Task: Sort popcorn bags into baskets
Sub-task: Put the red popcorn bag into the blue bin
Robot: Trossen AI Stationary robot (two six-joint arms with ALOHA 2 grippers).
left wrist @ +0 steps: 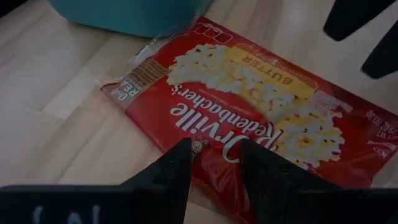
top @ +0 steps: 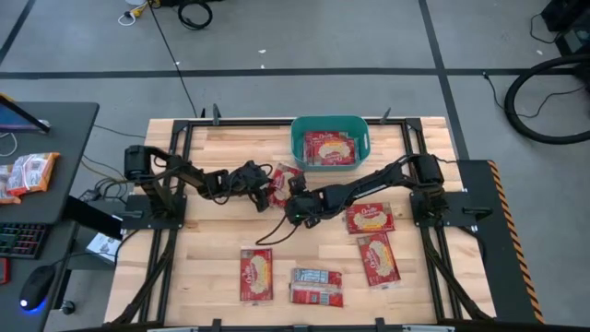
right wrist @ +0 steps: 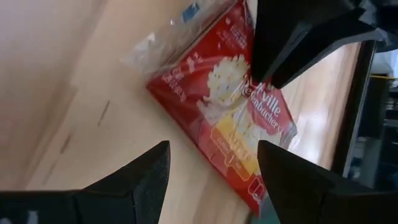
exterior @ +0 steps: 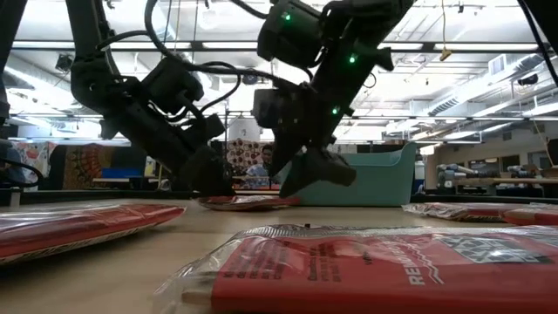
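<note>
1. Currently, the left gripper (top: 269, 187) sits low over the centre packet, a flat red plastic popcorn bag (top: 285, 179) with a cream-yellow oval, lying on the wooden table (top: 203, 249) just near of the teal-blue rectangular plastic basket (top: 329, 141). Its fingers (left wrist: 168, 174) stand narrowly apart with the bag's edge showing between them; they are not clamped on the bag.

2. Risk, left side: a shallow bite on the slick film could let the bag slide out, or only push it along the table.

3. The right gripper (top: 302, 208) hovers just right of the same bag, fingers (right wrist: 140, 177) spread wide, holding nothing.

4. Risk, centre: both grippers crowd one packet and are very near each other. A further advance by either arm could cause them to collide or to pull the bag two ways.

5. Risk, far side: the bag lies close to the basket wall, so a low lift could catch the rim.

6. At least two red packets (top: 329, 149) already lie in the basket. Five more lie on the table: two at the right (top: 370, 219), two at the near edge (top: 256, 275), and the centre one.

7. Legible print on the centre bag: "Orville Redenbacher's" and "BUTTER". The smaller text cannot be read with confidence.

8. At the far left, an orange-red packet (top: 28, 173) lies on the dark side desk (top: 55, 120), apart from the task.
</note>
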